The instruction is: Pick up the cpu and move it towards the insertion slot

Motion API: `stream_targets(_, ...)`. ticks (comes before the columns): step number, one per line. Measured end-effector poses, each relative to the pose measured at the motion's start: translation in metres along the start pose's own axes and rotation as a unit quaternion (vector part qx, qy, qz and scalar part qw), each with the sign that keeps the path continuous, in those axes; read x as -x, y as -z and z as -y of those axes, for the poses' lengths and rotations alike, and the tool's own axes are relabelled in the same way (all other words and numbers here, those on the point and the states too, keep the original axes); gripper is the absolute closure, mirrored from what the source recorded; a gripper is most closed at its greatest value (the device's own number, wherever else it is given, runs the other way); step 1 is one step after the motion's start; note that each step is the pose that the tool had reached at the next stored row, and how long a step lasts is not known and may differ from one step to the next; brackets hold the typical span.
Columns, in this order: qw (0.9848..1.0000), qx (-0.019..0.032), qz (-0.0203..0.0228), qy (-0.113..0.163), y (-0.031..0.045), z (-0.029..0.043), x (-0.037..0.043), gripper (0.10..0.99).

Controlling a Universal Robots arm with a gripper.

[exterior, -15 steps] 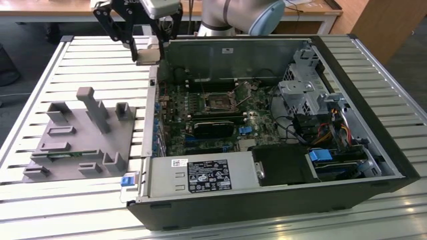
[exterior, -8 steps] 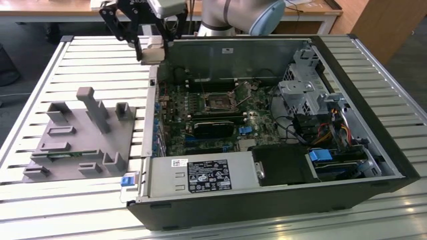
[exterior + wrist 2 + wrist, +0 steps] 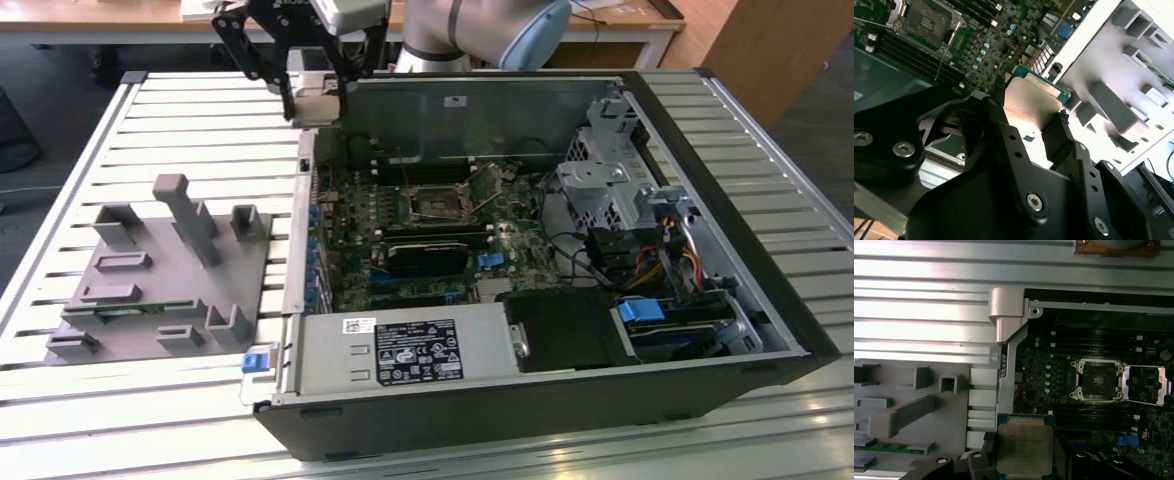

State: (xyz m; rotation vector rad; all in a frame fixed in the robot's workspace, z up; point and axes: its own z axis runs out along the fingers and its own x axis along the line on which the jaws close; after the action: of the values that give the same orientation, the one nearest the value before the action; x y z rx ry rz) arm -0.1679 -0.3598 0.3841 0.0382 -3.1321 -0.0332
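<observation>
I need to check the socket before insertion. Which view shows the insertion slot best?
The first wrist view: the insertion slot faces the camera, unobstructed. The second wrist view catches it at the frame's edge, tilted; the exterior view shows it small inside the case.

We see the flat silver square cpu (image 3: 1021,449) cut off at the picture's edge, black gripper fingers (image 3: 1019,165) at its left and right sides.

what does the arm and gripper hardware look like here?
The arm has a silver-grey tube with a light blue joint cap. The gripper is matt black, built from angular linkage bars under a pale grey mount. In the second wrist view its black fingers show silver screw heads and small holes. A printed marking is visible on the gripper body.
</observation>
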Motion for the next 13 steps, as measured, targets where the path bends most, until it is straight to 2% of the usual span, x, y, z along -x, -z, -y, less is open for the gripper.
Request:
stream_targets(9, 1.0, 0.0, 0.0, 0.001, 0.0, -0.0036, 0.0173, 0.545)
stream_targets(10, 1.0, 0.0, 0.0, 0.001, 0.0001, -0.0046, 0.0221, 0.545)
stream_targets(13, 1.0, 0.0, 0.0, 0.001, 0.0001, -0.0058, 0.0288, 0.545)
